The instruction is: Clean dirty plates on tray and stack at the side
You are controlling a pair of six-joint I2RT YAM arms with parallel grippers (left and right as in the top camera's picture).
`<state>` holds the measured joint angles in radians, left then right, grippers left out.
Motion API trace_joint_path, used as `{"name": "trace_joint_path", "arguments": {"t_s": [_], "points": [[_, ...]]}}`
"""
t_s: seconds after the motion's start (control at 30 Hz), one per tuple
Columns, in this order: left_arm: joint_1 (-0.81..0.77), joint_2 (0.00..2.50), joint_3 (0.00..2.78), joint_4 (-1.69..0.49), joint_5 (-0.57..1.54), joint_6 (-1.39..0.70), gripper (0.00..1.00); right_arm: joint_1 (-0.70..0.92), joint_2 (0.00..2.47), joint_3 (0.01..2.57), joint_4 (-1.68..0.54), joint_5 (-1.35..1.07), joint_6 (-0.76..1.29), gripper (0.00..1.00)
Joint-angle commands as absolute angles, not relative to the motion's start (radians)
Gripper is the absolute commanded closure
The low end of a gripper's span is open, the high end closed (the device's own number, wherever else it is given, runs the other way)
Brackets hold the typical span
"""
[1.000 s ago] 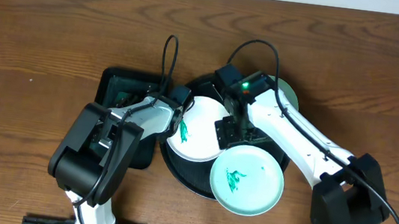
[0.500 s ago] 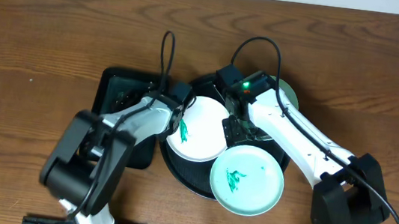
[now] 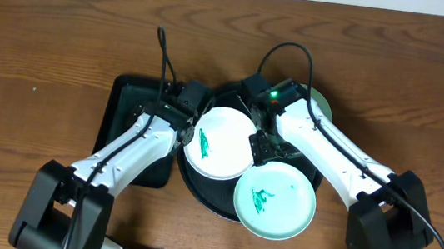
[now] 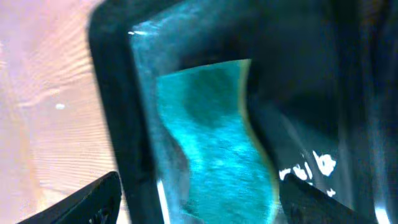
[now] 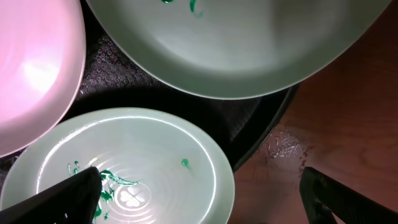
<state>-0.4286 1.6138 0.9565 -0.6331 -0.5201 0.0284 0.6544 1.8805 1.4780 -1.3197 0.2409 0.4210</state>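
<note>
**Overhead view.** I see the round black tray [image 3: 197, 195] at the centre of the table [image 3: 48, 29]. It carries the white plate [image 3: 221, 145] on its left half. The front mint plate [image 3: 276, 204] overhangs the near right rim. The rear mint plate [image 3: 322, 107] is mostly hidden under the right arm. The right gripper [image 3: 260, 146] hangs over the tray, between the white plate and the front mint plate. The left gripper [image 3: 178, 128] sits at the right edge of the rectangular tray [image 3: 123, 105], just beside the white plate. Jaw spread is not readable for either gripper from here.

**Left wrist view.** The left gripper [image 4: 205, 202] is mostly open, with one of its fingers [image 4: 93, 199] in each lower corner, and it grips nothing. A green sponge [image 4: 211, 143] lies in the rectangular tray [image 4: 118, 112], ahead of and between the fingers. I cannot tell whether there is contact. No plate appears in this view.

**Right wrist view.** The right gripper [image 5: 208, 196] is also spread wide and grips nothing. The lower mint plate [image 5: 143, 155], with its green smear, lies between the fingers [image 5: 81, 193] and nearer the left one. The upper mint plate [image 5: 217, 50] fills the top of the view and overhangs the tray [image 5: 267, 127]. The white plate [image 5: 31, 74] is at the left. Droplets [image 5: 283, 146] sit on the table [image 5: 354, 118] beside the rim.
</note>
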Motion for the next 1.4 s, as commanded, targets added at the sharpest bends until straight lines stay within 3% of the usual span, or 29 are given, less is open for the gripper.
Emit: {"name": "trace_joint_path", "arguments": {"t_s": [0.0, 0.27, 0.57, 0.6, 0.63, 0.67, 0.73, 0.87, 0.93, 1.03, 1.37], "points": [[-0.430, 1.599, 0.981, -0.642, -0.393, -0.096, 0.19, 0.631, 1.877, 1.478, -1.325, 0.260, 0.437, 0.01], [-0.392, 1.596, 0.981, -0.650, -0.258, -0.269, 0.28, 0.630, 1.877, 1.478, -1.327, 0.227, 0.429, 0.01], [-0.310, 1.565, 0.981, -0.669, -0.146, -0.328, 0.56, 0.630, 1.877, 1.478, -1.325, 0.190, 0.429, 0.01], [-0.310, 1.557, 0.981, -0.669, -0.148, -0.328, 0.57, 0.630, 1.877, 1.478, -1.324, 0.190, 0.429, 0.01], [-0.310, 1.544, 0.981, -0.668, -0.149, -0.338, 0.49, 0.630, 1.877, 1.478, -1.324, 0.190, 0.429, 0.01], [-0.310, 1.523, 0.981, -0.668, -0.150, -0.345, 0.34, 0.630, 1.877, 1.478, -1.324, 0.190, 0.429, 0.01], [-0.310, 1.494, 0.981, -0.669, -0.171, -0.362, 0.32, 0.630, 1.877, 1.478, -1.317, 0.189, 0.429, 0.01], [-0.294, 1.477, 0.981, -0.675, -0.205, -0.384, 0.44, 0.630, 1.877, 1.478, -1.311, 0.174, 0.429, 0.01], [-0.260, 1.488, 0.980, -0.699, -0.230, -0.462, 0.44, 0.630, 1.877, 1.478, -1.312, 0.166, 0.429, 0.01], [-0.196, 1.514, 0.978, -0.710, -0.217, -0.501, 0.60, 0.630, 1.877, 1.478, -1.312, 0.140, 0.429, 0.01], [-0.081, 1.579, 0.978, -0.617, -0.104, -0.420, 0.57, 0.631, 1.877, 1.478, -1.311, 0.118, 0.414, 0.01]]}}
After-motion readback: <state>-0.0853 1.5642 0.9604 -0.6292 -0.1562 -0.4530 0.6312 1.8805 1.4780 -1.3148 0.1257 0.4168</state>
